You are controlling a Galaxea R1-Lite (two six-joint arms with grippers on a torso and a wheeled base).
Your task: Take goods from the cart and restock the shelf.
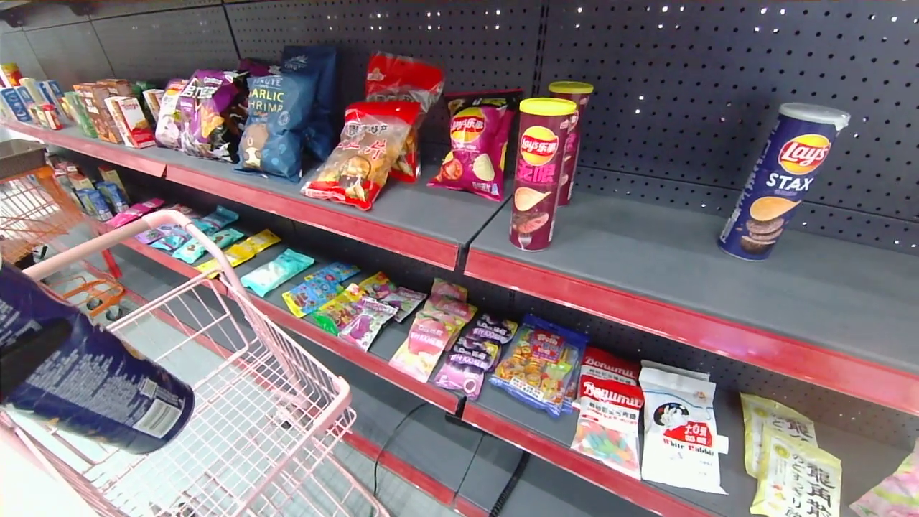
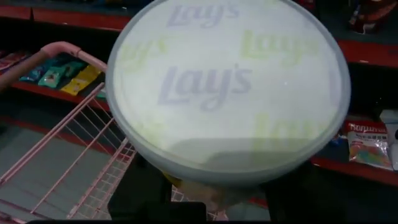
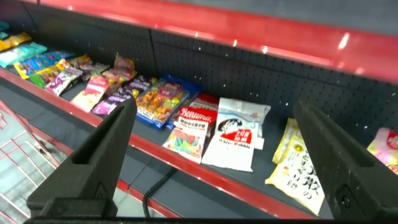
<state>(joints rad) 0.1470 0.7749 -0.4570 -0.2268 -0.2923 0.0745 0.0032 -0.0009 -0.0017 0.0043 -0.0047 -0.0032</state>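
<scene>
Stock entry, snack aisle. Landmark: pink wire cart [image 1: 273, 431], parked in front of the shelf [image 1: 646, 273]. Item 1: dark blue crisp can [image 1: 86, 373], lying tilted in the air over the cart's basket, on the side away from the shelf; in the left wrist view its pale translucent lid [image 2: 227, 87] faces the camera with the cart's pink rim beneath it. Left end effector [image 2: 217, 196]: clamped on this can, its dark fingers [image 2: 143, 193] showing at either side of the can body. Right end effector [image 3: 214, 168]: fingers wide apart, nothing between them, hanging before the lower board beyond the cart, over a white sweet bag [image 3: 239, 134] and a red-topped packet [image 3: 193, 127]. Item 2: upper board, beyond and above the cart, carries a matching blue can with white lid [image 1: 782, 179], upright and farthest from the cart. Item 3: two magenta cans with yellow lids [image 1: 538, 172], upright, one behind the other, nearer the cart than the blue one. Item 4: crisp and snack bags [image 1: 359, 154] leaning in a row along the same board, directly beyond the cart. Item 5: small candy packets [image 1: 423, 341] lying flat on the lower board, just past the cart's far rim. Item 6: orange cart [image 1: 36, 208], beside the pink cart's handle end.
</scene>
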